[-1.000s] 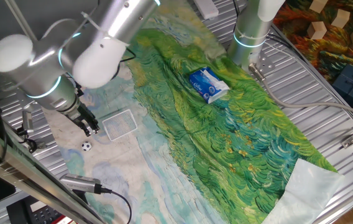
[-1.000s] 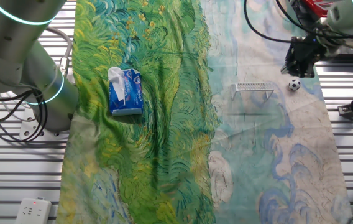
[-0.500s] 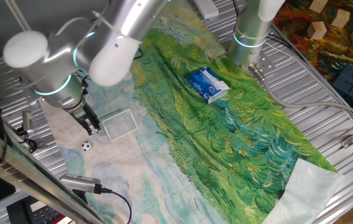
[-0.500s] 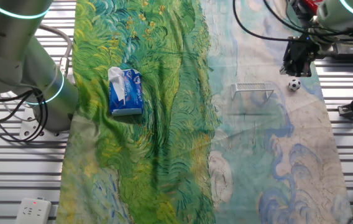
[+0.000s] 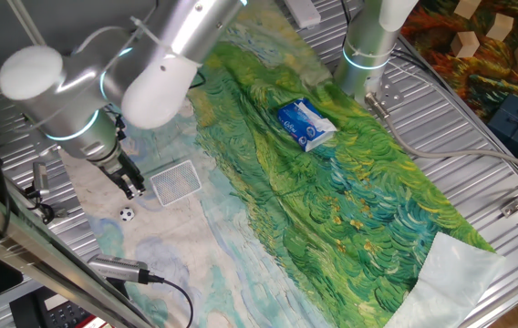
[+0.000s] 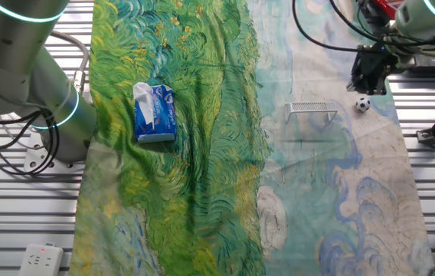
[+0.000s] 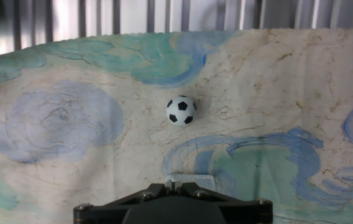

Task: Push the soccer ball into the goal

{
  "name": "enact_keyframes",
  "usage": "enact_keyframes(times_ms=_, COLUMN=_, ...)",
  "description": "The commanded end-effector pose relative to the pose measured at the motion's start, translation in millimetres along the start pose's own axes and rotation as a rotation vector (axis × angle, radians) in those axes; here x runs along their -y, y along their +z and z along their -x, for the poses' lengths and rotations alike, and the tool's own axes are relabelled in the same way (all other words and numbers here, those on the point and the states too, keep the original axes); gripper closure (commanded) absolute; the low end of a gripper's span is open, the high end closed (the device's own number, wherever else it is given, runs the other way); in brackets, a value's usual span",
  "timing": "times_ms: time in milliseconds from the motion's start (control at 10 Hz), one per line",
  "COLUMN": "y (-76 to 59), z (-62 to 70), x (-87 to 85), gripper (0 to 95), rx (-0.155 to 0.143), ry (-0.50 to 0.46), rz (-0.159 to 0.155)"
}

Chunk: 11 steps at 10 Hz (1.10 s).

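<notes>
The soccer ball [image 5: 127, 215] is a tiny white ball with black patches. It lies on the pale part of the painted cloth, near its edge. It also shows in the other fixed view [image 6: 363, 104] and in the middle of the hand view [image 7: 181, 111]. The goal [image 5: 175, 181] is a small white mesh frame on the cloth a short way from the ball, also in the other fixed view [image 6: 313, 112]. My gripper [image 5: 131, 185] hangs low between the goal and the ball, just beside the goal and apart from the ball [image 6: 368, 77]. Its fingers are together and hold nothing [image 7: 173, 184].
A blue-and-white packet [image 5: 305, 124] lies on the green part of the cloth [image 6: 154, 113]. A second arm's base [image 5: 368, 50] stands at the far side. Slatted metal table [image 6: 432, 176] surrounds the cloth. A cable and a silver-grey cylinder [image 5: 118, 268] lie near the ball's side.
The arm's upper joints have shifted a little, but the gripper tip has barely moved. The ball and the goal are where they were.
</notes>
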<state>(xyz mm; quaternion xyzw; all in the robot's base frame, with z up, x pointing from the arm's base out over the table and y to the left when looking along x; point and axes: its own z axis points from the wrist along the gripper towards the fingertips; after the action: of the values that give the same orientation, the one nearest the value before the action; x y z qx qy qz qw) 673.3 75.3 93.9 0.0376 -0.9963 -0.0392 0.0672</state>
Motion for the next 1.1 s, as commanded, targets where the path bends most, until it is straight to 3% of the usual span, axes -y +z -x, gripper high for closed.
enact_keyframes(times_ms=100, y=-0.4, z=-2.5, x=0.4, gripper=95.0, rx=0.005, ry=-0.001, rz=-0.001)
enact_keyframes(times_ms=300, y=-0.4, z=-2.5, x=0.4, gripper=95.0, rx=0.001, ry=-0.001, rz=0.001)
enact_keyframes(times_ms=500, y=-0.4, z=-2.5, x=0.4, gripper=95.0, rx=-0.049, ry=0.010, rz=-0.009)
enact_keyframes(times_ms=1100, y=-0.4, z=-2.5, x=0.4, gripper=95.0, rx=-0.105, ry=0.013, rz=-0.016)
